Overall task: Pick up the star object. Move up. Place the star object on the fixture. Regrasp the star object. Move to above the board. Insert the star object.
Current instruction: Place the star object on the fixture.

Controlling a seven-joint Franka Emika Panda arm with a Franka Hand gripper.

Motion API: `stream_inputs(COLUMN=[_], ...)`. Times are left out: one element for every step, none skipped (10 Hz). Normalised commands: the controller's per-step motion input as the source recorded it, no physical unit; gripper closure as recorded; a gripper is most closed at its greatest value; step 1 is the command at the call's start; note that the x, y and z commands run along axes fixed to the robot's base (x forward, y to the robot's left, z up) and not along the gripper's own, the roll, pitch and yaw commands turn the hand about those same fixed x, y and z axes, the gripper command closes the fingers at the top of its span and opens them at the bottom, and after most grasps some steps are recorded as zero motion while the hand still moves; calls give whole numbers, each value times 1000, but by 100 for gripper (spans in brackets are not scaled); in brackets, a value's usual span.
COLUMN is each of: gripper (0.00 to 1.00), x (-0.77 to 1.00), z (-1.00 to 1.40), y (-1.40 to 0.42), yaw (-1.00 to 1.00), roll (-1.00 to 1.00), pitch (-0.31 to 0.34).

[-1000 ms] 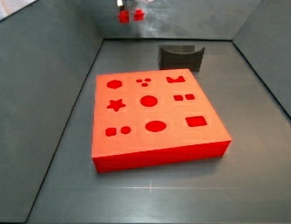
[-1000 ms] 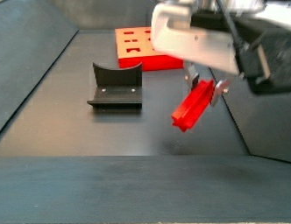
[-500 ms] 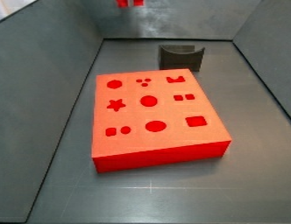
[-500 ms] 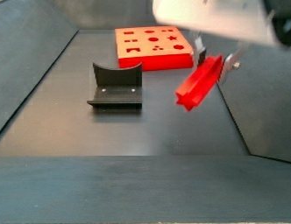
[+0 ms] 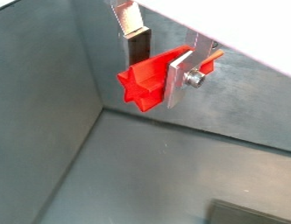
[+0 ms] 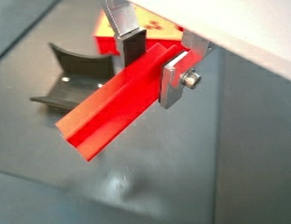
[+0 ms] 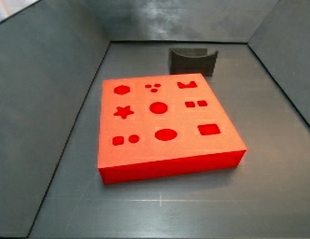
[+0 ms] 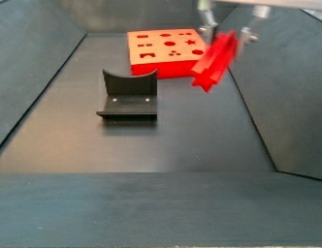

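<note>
The gripper [image 5: 158, 63] hangs high above the floor, its jaws clamped on the star object [image 6: 117, 112], so the peg is in the air, clear of everything. In both wrist views the flat silver fingers [image 5: 180, 77] pinch the peg near one end, and most of its length juts out past the pads. In a wrist view the five-pointed end face [image 5: 138, 86] shows plainly. The peg hangs slanted, not upright, as a side view shows [image 8: 213, 63]; there only the fingertips reach into the picture at the top. In another side view the gripper is out of frame altogether.

That tilted, off-end hold looks ill suited to pushing the peg straight down into a hole, which is probably why the task sends it first to the fixture [image 8: 127, 94]. This dark notched bracket stands on the floor, well apart from the peg and with nothing on it. Its curved notch should cradle the peg while the jaws let go and take a squarer hold.

The board [image 7: 166, 119] lies flat on the floor, its star hole [image 7: 122, 112] unfilled.
</note>
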Motion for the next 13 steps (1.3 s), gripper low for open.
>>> stream_inputs(gripper=[100, 100, 100, 100, 100, 100, 100, 100, 100, 100, 100, 100, 100], x=[1000, 1000, 1000, 1000, 1000, 1000, 1000, 1000, 1000, 1000, 1000, 1000, 1000], z=[-8, -10, -7, -5, -6, -3, -2, -2, -3, 3, 2, 0, 50], y=[-502, -454, -418, -367, -330, -283, -262, -218, -193, -160, -145, -114, -413], yaw=[1000, 1000, 1000, 1000, 967, 628, 477, 265, 171, 100, 80, 51, -23], roll=[-138, -165, -179, -204, -223, -173, -154, -121, -105, -94, -93, -92, -1000], pitch=[68, 90, 109, 145, 175, 169, 167, 153, 150, 151, 149, 147, -77])
